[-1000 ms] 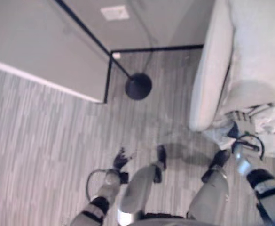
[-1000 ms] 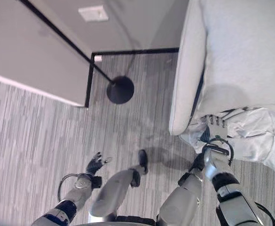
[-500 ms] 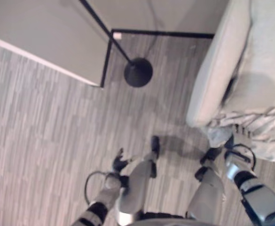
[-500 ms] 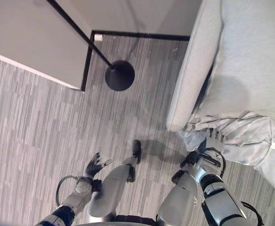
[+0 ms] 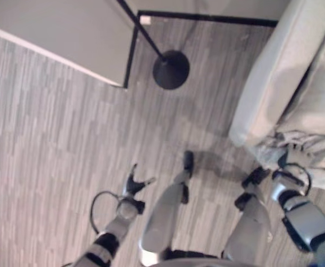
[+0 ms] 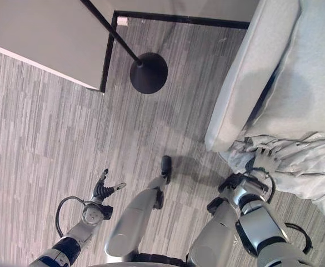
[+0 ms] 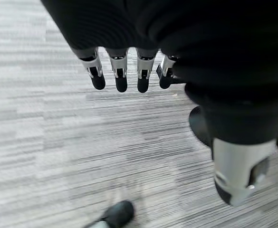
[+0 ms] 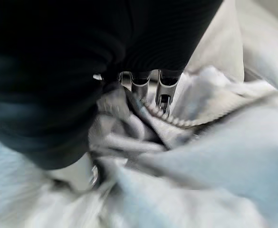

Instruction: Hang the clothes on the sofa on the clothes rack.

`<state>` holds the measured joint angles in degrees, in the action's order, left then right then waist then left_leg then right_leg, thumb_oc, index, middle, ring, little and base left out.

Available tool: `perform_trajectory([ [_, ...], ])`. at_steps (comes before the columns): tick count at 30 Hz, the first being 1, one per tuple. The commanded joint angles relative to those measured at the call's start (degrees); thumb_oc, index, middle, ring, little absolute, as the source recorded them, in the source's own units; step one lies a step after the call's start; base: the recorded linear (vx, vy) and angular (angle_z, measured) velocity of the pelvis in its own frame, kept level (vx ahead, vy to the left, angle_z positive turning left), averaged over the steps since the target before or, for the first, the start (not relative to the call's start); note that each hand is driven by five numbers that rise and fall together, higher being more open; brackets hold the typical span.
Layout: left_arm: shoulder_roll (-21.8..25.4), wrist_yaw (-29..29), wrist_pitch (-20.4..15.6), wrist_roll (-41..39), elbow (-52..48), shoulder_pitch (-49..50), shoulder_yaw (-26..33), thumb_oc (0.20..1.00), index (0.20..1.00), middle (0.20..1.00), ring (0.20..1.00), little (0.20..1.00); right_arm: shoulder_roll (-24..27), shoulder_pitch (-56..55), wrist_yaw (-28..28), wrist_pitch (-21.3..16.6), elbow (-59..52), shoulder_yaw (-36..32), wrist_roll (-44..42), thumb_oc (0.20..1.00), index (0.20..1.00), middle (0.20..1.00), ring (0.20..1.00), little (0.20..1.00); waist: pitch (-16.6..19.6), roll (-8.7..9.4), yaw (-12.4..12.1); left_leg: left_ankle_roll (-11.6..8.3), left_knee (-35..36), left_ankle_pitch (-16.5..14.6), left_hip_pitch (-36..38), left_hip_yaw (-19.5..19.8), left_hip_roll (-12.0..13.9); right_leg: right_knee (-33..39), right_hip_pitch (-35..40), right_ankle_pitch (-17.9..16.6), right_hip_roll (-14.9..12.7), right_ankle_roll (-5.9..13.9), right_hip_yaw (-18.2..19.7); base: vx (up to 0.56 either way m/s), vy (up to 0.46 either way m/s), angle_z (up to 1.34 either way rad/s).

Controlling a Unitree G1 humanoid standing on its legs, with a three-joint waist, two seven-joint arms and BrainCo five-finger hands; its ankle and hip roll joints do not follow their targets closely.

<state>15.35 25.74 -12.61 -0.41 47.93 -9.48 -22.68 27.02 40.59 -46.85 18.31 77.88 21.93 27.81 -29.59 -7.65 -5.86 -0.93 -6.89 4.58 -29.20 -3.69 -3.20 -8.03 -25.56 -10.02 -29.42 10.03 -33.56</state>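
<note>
Right hand point(image 6: 255, 165) first: I am reaching it into the pale grey garment point(image 6: 295, 167), and in my wrist view its fingers point(image 8: 163, 90) are curling down into the folds beside the zipper, so I judge I am closing on the cloth. Compared with a second ago, my hand is sitting deeper in the fabric, so the pick-up is nearly secured. Hanging is not yet started. That garment is lying bunched on the front edge of the sofa point(image 6: 245, 83). Left hand point(image 6: 103, 189) is hovering spread above the floor point(image 6: 45, 133). Further off, the clothes rack point(image 6: 148, 72) is standing on its round base.
</note>
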Motion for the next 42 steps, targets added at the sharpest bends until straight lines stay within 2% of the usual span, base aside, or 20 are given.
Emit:
perform_trajectory([
  [1,1.5,2.7,0.3,4.4,0.8,-0.2,-2.5,1.000,1.000,1.000,1.000,1.000,-4.7,-4.5,8.1,-3.5,4.9,0.8,-6.7,0.200,0.200,0.200,0.200,0.200,2.8,-0.84,-2.0,-5.64,-5.3,-7.4,-3.2,0.3,5.2,4.8,-4.9,-9.3,-3.7,4.97,3.5,0.04,-0.043,0.00],
  [5,1.1,2.4,0.7,5.5,2.4,-0.7,-3.3,1.000,1.000,1.000,1.000,1.000,-6.0,-5.4,8.1,-9.4,2.5,-2.6,-16.7,0.200,0.200,0.200,0.200,0.200,4.5,0.49,-1.7,-5.85,-5.0,-7.6,-2.5,0.7,5.7,5.6,-4.0,-9.4,-3.4,4.97,3.4,0.05,-0.043,0.01],
  [6,0.9,2.0,1.0,5.9,3.6,-0.5,-3.6,1.000,1.000,1.000,1.000,1.000,-7.4,-7.0,7.9,-12.3,-0.3,-3.1,-20.6,0.200,0.200,0.200,0.200,0.200,5.5,1.59,-1.1,-5.88,-5.0,-8.0,-1.8,0.8,6.1,5.6,-3.2,-9.2,-3.2,4.97,3.2,0.04,-0.039,0.03],
  [7,0.9,2.0,1.0,5.9,3.6,-0.4,-3.6,1.000,1.000,1.000,1.000,1.000,-7.4,-7.1,7.8,-12.4,-0.3,-3.1,-20.7,0.200,0.200,0.200,0.200,0.200,5.5,1.61,-1.1,-5.89,-5.0,-8.0,-1.7,0.9,6.1,5.7,-3.1,-9.2,-3.2,4.97,3.1,0.03,-0.037,0.02],
  [8,0.7,1.5,1.2,6.1,4.4,-0.4,-3.9,1.000,1.000,1.000,1.000,1.000,-8.4,-8.0,8.1,-14.7,-2.5,-4.0,-24.7,0.200,0.200,0.200,0.200,0.200,6.0,2.35,-0.7,-5.92,-5.2,-8.3,-1.2,1.0,6.3,5.7,-2.4,-8.9,-3.0,4.97,3.1,0.03,-0.025,0.00],
  [11,0.4,0.1,1.7,5.8,5.2,0.1,-4.1,1.000,1.000,1.000,1.000,1.000,-11.1,-12.0,9.8,-20.7,-14.2,-4.7,-34.4,0.200,0.200,0.200,0.200,0.200,7.3,4.27,0.5,-5.82,-5.6,-9.2,1.1,1.1,7.1,5.2,-0.4,-8.1,-2.8,4.97,3.0,0.05,-0.022,0.01],
  [15,0.0,-1.6,2.5,5.7,6.4,0.6,-3.3,1.000,1.000,1.000,1.000,1.000,-12.9,-19.3,14.7,-28.8,-38.8,-5.5,-47.7,0.200,0.200,0.200,0.200,0.200,8.8,7.22,1.7,-5.94,-5.9,-10.3,5.9,0.8,8.5,4.3,4.1,-6.4,-1.9,4.60,2.7,0.07,0.002,-0.06],
  [18,0.7,-3.9,2.5,5.8,6.0,1.5,-2.8,1.000,1.000,1.000,1.000,1.000,-12.0,-25.2,20.4,-31.8,-51.5,-7.0,-53.3,0.200,0.200,0.200,0.200,0.200,10.5,8.85,2.0,-5.99,-5.5,-10.8,10.2,0.5,9.2,4.0,8.3,-5.0,-1.1,4.29,2.1,0.06,0.042,-0.09],
  [24,1.9,-8.6,2.7,3.2,6.8,5.4,2.6,1.000,1.000,1.000,1.000,1.000,-6.8,-31.4,26.3,-33.0,-70.2,-11.2,-52.7,0.200,0.200,0.200,0.200,0.200,16.4,11.22,2.2,-5.44,-4.0,-11.7,18.3,-0.4,9.3,3.7,15.6,-3.0,0.3,4.16,1.7,0.06,0.087,-0.05],
  [25,1.9,-8.6,2.7,3.2,6.8,5.5,2.6,1.000,1.000,1.000,1.000,1.000,-6.7,-31.6,26.3,-32.9,-70.4,-11.2,-52.7,0.200,0.200,0.200,0.200,0.200,16.3,11.20,2.2,-5.45,-3.9,-11.7,18.5,-0.4,9.3,3.8,15.7,-3.0,0.3,4.16,1.6,0.07,0.100,-0.02],
  [26,2.5,-10.1,3.1,1.0,5.3,7.5,5.3,1.000,1.000,1.000,1.000,1.000,-5.9,-32.5,27.5,-32.7,-73.7,-13.1,-53.6,0.200,0.200,0.200,0.200,0.200,18.7,11.47,2.0,-5.01,-3.2,-11.9,20.5,-0.5,9.0,3.7,17.6,-2.7,0.5,4.23,1.1,0.06,0.096,-0.06],
  [30,4.3,-11.2,3.8,-2.7,2.3,9.7,11.2,1.000,1.000,1.000,1.000,1.000,-5.1,-30.7,28.3,-32.7,-79.9,-15.4,-55.3,0.200,0.200,0.200,0.200,0.200,22.7,12.21,1.0,-4.14,-1.0,-12.1,25.2,-0.8,7.7,3.5,21.5,-3.1,0.4,4.62,0.0,0.05,0.100,-0.03],
  [32,5.4,-11.1,3.6,-3.7,-2.4,10.7,13.1,1.000,1.000,1.000,1.000,1.000,-4.3,-28.3,28.4,-32.6,-82.2,-16.2,-55.6,0.200,0.200,0.200,0.200,0.200,24.5,12.44,0.4,-3.67,-0.3,-12.3,26.6,-1.0,7.0,3.5,22.7,-3.6,0.3,4.90,-0.5,0.03,0.091,0.02],
  [33,6.8,-10.7,2.9,-5.1,-8.7,11.3,15.7,1.000,1.000,1.000,1.000,1.000,-3.2,-24.7,28.0,-32.2,-83.3,-16.9,-54.6,0.200,0.200,0.200,0.200,0.200,26.3,12.75,-0.4,-3.35,0.4,-12.4,27.7,-0.9,6.6,3.9,23.9,-4.2,0.3,4.97,-0.9,0.02,0.067,0.06],
  [35,7.5,-10.2,2.7,-4.5,-11.3,11.3,16.6,1.000,1.000,1.000,1.000,1.000,-3.1,-23.3,27.7,-32.0,-83.3,-16.7,-54.0,0.200,0.200,0.200,0.200,0.200,26.8,12.89,-0.5,-3.27,0.7,-12.4,28.3,-0.9,6.5,4.0,24.5,-4.3,0.3,4.97,-1.1,0.00,0.041,0.10],
  [37,9.2,-7.9,1.7,-1.4,-17.9,10.8,18.6,1.000,1.000,1.000,1.000,1.000,-2.0,-16.8,27.5,-31.4,-83.8,-14.7,-52.0,0.200,0.200,0.200,0.200,0.200,28.1,13.55,-1.3,-3.22,1.4,-12.5,29.8,-1.2,6.2,4.8,25.8,-4.9,0.3,4.97,-1.3,0.00,0.036,0.07],
  [41,10.3,-3.9,1.1,2.8,-22.7,8.9,21.0,1.000,1.000,1.000,1.000,1.000,-0.3,-9.0,27.4,-30.2,-83.6,-11.4,-49.8,0.200,0.200,0.200,0.200,0.200,29.6,14.49,-1.7,-3.21,2.1,-12.8,31.6,-1.9,6.0,5.5,27.1,-5.4,0.5,4.97,-1.3,-0.01,0.005,-0.05],
  [42,10.8,-0.9,0.9,6.3,-23.3,6.1,20.0,1.000,1.000,1.000,1.000,1.000,0.0,-4.3,26.9,-29.9,-82.9,-8.9,-49.6,0.200,0.200,0.200,0.200,0.200,30.6,15.15,-1.7,-3.29,2.5,-12.8,32.5,-2.4,5.9,5.9,27.7,-5.6,0.6,4.97,-1.3,-0.01,0.006,-0.11],
])
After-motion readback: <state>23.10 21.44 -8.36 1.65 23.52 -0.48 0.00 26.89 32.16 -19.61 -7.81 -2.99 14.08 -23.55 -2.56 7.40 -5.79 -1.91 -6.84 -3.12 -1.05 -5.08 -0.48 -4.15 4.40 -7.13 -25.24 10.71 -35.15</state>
